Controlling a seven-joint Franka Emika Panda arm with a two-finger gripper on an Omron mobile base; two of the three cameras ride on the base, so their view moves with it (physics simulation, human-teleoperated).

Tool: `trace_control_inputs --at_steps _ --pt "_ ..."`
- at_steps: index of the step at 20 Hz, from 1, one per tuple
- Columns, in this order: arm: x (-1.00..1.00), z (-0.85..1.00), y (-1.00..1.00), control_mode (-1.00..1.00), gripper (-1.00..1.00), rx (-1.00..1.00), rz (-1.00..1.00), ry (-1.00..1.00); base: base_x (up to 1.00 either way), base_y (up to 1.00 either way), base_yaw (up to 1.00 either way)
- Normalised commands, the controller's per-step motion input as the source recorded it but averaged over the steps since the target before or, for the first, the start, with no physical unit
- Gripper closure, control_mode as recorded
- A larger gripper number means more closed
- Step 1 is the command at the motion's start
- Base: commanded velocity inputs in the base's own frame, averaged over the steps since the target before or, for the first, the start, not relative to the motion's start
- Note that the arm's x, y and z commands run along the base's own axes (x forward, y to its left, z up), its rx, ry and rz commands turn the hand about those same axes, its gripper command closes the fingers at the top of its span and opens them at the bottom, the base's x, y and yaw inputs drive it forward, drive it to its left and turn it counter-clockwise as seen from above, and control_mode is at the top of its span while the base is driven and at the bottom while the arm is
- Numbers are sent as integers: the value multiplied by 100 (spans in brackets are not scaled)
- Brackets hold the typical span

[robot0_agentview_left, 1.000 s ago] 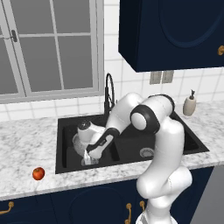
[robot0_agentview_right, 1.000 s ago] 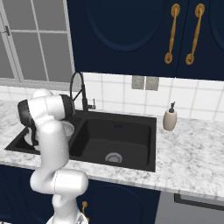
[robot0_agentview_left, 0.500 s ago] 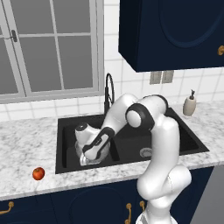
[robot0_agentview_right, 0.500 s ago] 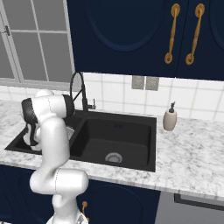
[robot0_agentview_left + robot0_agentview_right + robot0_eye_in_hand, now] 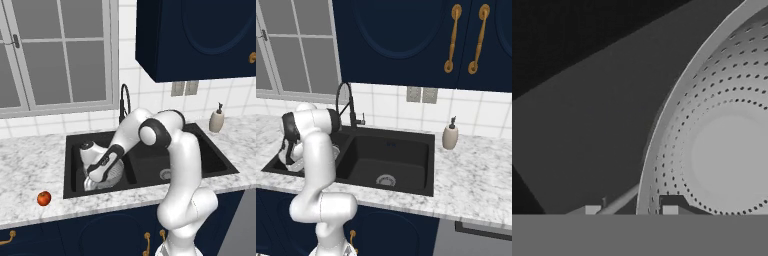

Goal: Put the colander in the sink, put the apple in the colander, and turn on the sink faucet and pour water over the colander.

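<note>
The gripper (image 5: 631, 210) has sunk lower into the sink (image 5: 150, 165); its fingers now straddle the colander (image 5: 722, 150) rim.

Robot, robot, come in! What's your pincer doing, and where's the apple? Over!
Pincer straddling colander rim, down in left sink basin. Grip unclear. Apple waiting on counter, left of sink. Nothing blocking.
</note>
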Motion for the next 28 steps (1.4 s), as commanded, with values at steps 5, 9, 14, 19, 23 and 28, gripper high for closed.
trace_control_inputs --at_steps 5,9,14,19,23,28 --pt "-4 11 -2 -100 -100 0 -2 0 0 0 0" --pt "-12 42 0 -100 -100 0 0 -2 0 0 0" --pt "-29 61 -1 -100 -100 1 0 -1 0 0 0" --pt "-48 80 0 -100 -100 4 -6 0 0 0 0" --pt "-67 74 2 -100 -100 4 -16 -3 0 0 0" --pt "-75 53 13 -100 -100 15 -36 -6 0 0 0"
